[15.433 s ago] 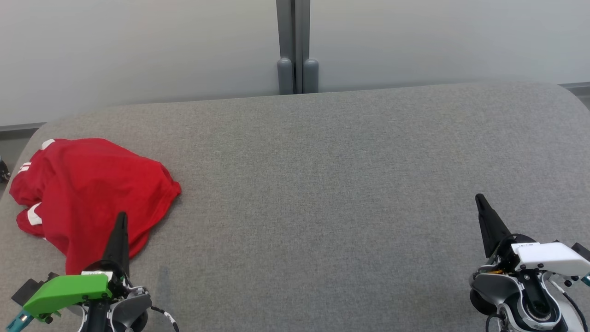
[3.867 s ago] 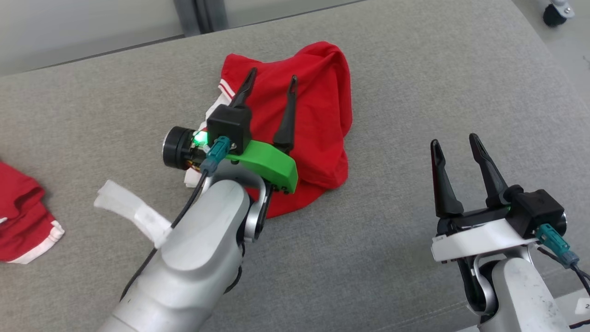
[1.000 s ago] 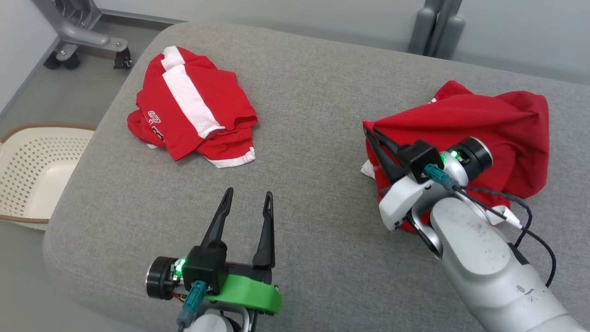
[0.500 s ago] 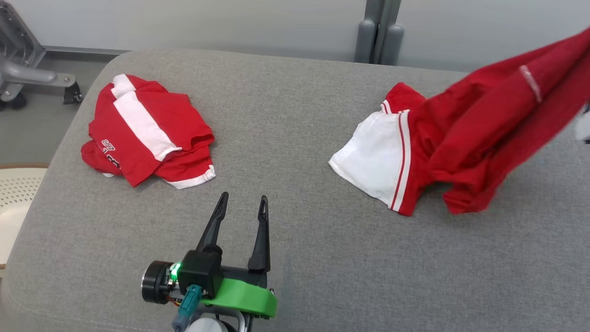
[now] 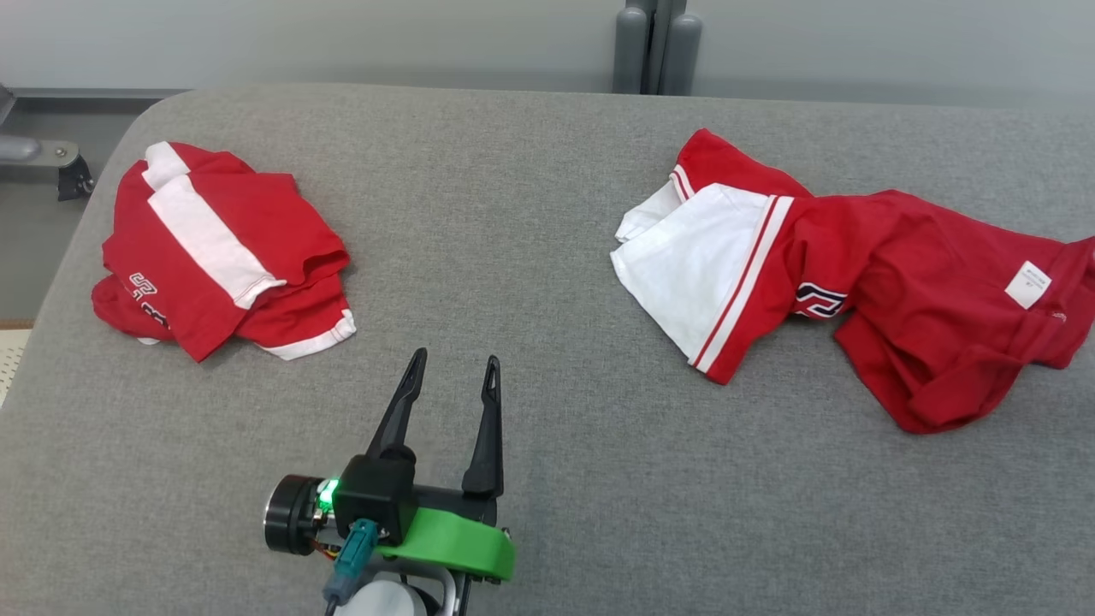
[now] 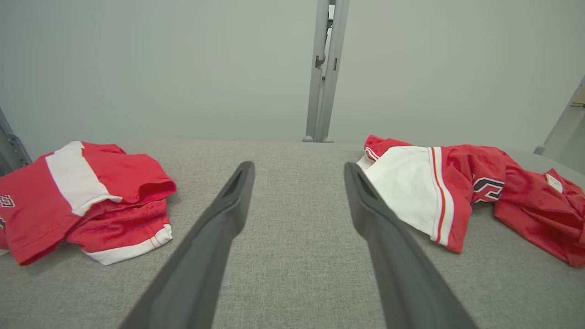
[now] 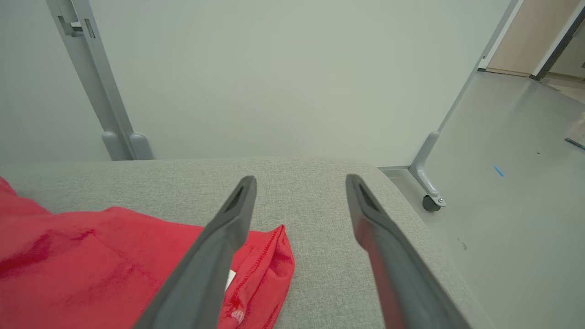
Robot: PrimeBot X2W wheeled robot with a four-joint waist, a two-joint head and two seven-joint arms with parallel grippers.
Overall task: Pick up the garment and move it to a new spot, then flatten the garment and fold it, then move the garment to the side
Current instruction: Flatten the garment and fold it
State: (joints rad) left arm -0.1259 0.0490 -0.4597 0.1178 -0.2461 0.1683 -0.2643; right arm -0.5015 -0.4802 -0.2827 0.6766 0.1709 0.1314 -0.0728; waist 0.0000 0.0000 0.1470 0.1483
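The red garment [image 5: 907, 291] lies crumpled on the grey worktop [image 5: 530, 214] at the right of the head view. Its white part is turned toward the middle of the frame, and a small white label [image 5: 1028, 284] shows near the right edge. The left tool [image 5: 455, 358], at the lower middle of this frame, is released, with its two fingers wide apart over bare worktop, well apart from the garment. In the right wrist view the right tool [image 7: 300, 179] is also released, with nothing between its fingers; the garment's hem lies at the lower left. A folded garment [image 5: 214, 248], red and white, rests at the upper left of the head view.
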